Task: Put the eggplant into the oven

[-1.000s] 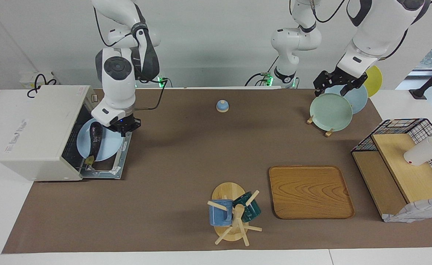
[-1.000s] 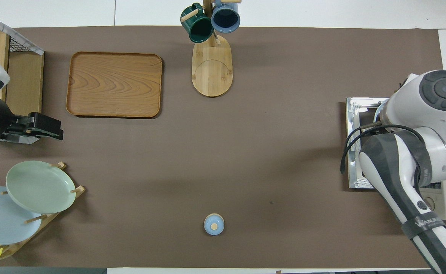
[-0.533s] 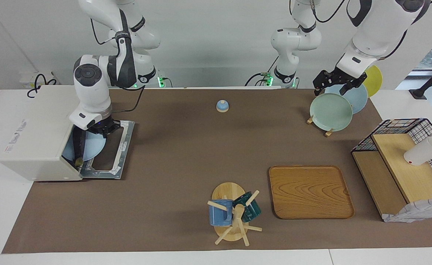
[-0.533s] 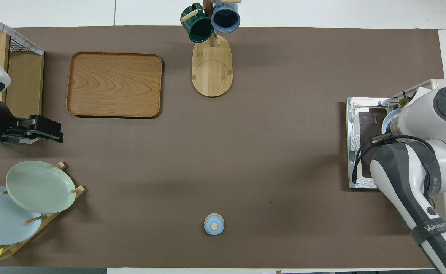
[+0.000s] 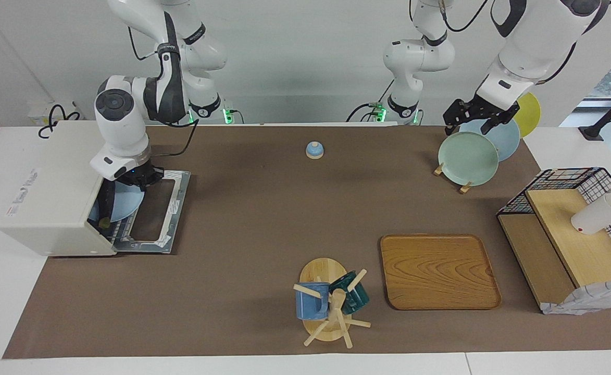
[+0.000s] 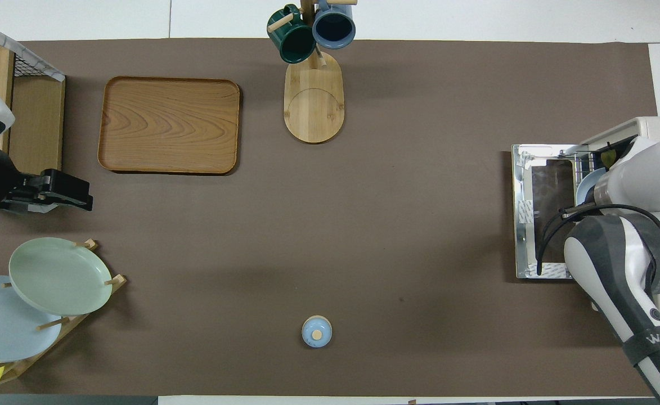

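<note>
The white oven (image 5: 50, 192) stands at the right arm's end of the table, its door (image 5: 172, 208) dropped flat. My right gripper (image 5: 131, 178) is at the oven's mouth, shut on the rim of a blue plate (image 5: 125, 205). The plate is mostly inside the oven. The dark eggplant (image 5: 103, 203) lies on the plate, its green stem tip (image 5: 105, 223) just inside the opening. In the overhead view the oven (image 6: 645, 126), plate edge (image 6: 587, 185) and stem tip (image 6: 608, 159) show beside my right arm. My left gripper (image 5: 474, 117) waits beside the plate rack.
A plate rack (image 5: 469, 156) with green, blue and yellow plates stands near the left arm. A small blue knob-lidded piece (image 5: 314, 150), a wooden tray (image 5: 438, 271), a mug tree (image 5: 328, 302) and a wire shelf (image 5: 571, 229) with a white cup are on the table.
My right gripper has carried the blue plate with the eggplant from over the open door into the oven's mouth. The left arm has barely moved.
</note>
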Controlling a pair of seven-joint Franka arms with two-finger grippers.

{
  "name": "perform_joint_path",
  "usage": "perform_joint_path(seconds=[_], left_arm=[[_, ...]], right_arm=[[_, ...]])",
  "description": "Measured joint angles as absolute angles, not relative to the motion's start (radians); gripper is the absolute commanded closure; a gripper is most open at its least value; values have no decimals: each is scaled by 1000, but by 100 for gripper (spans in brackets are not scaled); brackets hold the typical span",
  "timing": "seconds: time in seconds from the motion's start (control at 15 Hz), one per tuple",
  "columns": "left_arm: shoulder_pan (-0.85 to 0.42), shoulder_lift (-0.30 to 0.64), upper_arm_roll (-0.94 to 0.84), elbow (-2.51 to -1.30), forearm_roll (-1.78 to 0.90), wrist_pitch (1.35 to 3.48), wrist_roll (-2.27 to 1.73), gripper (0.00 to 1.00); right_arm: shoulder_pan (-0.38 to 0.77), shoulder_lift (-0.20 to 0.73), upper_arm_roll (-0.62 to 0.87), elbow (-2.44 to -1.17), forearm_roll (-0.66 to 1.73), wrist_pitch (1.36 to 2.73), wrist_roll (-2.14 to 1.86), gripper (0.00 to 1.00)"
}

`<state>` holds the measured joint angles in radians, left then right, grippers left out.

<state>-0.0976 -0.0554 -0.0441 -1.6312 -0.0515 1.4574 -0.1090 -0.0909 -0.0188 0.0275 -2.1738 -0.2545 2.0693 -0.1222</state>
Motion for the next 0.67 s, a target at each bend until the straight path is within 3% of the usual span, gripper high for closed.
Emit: perform_joint_path(seconds=[0.33,0.4,0.47,0.67], left_arm=[[-97,-55,-43,-1631,-51,1457,-109,0],[-97,-55,-43,-1631,-51,1457,-109,0],[-97,-55,-43,-1631,-51,1457,-109,0],[-97,-55,-43,-1631,-51,1457,-109,0]], right_arm=[[-84,-22,40,-2139,-209,2009,-128,86],[-74,-24,46,-2103,-186,1964,-132,89],[-51,-27,50,-2058,-170,1918,-132,100],[33,-33,57,-1979,-156,1881,-83,100]])
